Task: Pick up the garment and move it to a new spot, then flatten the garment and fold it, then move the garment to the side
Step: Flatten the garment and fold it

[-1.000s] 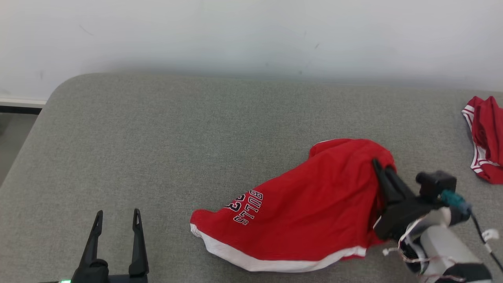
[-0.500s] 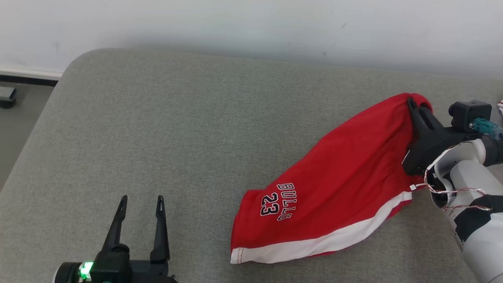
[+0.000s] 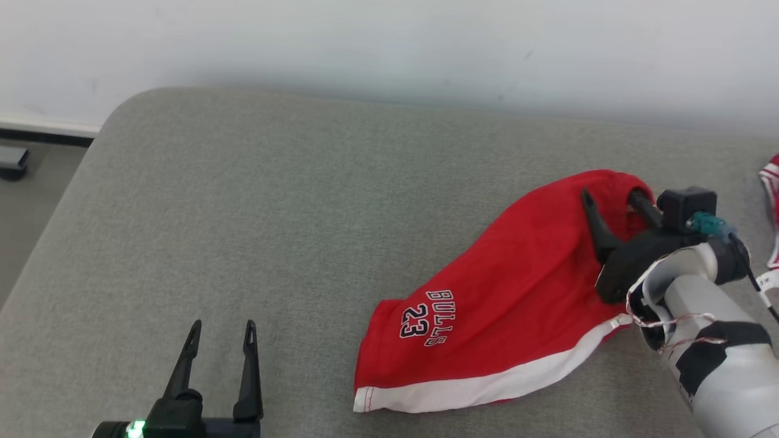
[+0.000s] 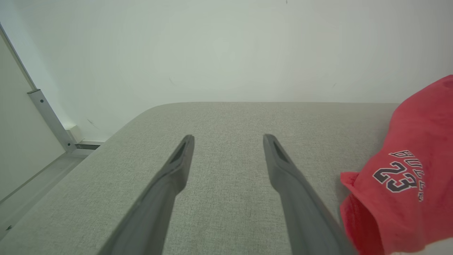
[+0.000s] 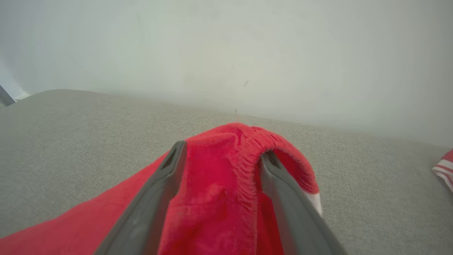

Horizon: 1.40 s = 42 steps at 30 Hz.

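Lying right of centre in the head view, the red garment (image 3: 505, 304) spreads on the grey cushion (image 3: 274, 213), white hem toward the lower middle. The right gripper (image 3: 608, 196) gapes wide at its upper right end, gathered waistband loose between the fingers (image 5: 157, 191), not pinched. The left gripper (image 3: 223, 325), lower left, stands wide open, empty.

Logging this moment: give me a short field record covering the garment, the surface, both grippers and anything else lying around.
garment: red fabric shorts with white hem and BULLS 23 print, lying rumpled, not flattened or folded
surface: grey upholstered cushion
right gripper: open, fingers straddling the shorts' elastic waistband
left gripper: open, over bare cushion, apart from the shorts
other: second red-and-white garment at the head view's right edge
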Available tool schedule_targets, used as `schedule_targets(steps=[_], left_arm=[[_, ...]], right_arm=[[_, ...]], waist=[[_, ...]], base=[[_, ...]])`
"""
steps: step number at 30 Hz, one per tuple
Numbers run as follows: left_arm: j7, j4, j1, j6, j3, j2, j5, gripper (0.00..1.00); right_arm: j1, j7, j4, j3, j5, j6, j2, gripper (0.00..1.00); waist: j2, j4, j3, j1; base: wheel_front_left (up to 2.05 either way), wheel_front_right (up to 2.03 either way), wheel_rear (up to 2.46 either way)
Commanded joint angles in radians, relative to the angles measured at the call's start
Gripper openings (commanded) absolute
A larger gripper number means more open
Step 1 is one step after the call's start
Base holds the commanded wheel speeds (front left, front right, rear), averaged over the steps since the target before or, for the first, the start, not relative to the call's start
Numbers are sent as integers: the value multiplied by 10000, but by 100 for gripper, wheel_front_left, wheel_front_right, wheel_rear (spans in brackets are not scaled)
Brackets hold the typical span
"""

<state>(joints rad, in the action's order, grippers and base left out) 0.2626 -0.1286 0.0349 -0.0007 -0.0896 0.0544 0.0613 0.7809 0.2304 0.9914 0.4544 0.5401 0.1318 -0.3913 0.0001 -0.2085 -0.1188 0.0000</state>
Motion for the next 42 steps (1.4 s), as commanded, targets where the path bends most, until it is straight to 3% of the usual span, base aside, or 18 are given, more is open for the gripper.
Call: schedule_targets(steps=[1, 12, 21, 29, 38, 42], left_arm=[[28, -14, -120, -50, 77, 8, 20, 100], [28, 100, -434, -146, 462, 45, -96, 100], [28, 251, -653, -151, 547, 24, -178, 100], [28, 322, -737, -194, 548, 8, -272, 100], [28, 333, -772, -181, 640, 75, -379, 100], [28, 349, -811, -97, 751, 179, -463, 100]], right_arm=[[-255, 102, -86, 75, 111, -29, 0, 100], [-1921, 336, -1655, 423, 867, -29, -434, 100], [-4338, 353, -4950, -1947, 30, -29, -621, 100], [-6576, 358, -7167, -3874, -1258, -29, 228, 100], [-8367, 357, -9013, -4870, -2357, -29, 1517, 100], [-8692, 357, -9273, -5039, -2562, -29, 1701, 100]], waist=[[-1, 442, 394, 0], [-1, 1486, 823, 0], [-1, 1760, 892, 0], [-1, 1736, 923, 0], [-1, 1582, 1062, 0], [-1, 1555, 1112, 0]], base=[[0, 0, 0], [0, 0, 0], [0, 0, 0], [0, 0, 0], [0, 0, 0], [0, 0, 0]])
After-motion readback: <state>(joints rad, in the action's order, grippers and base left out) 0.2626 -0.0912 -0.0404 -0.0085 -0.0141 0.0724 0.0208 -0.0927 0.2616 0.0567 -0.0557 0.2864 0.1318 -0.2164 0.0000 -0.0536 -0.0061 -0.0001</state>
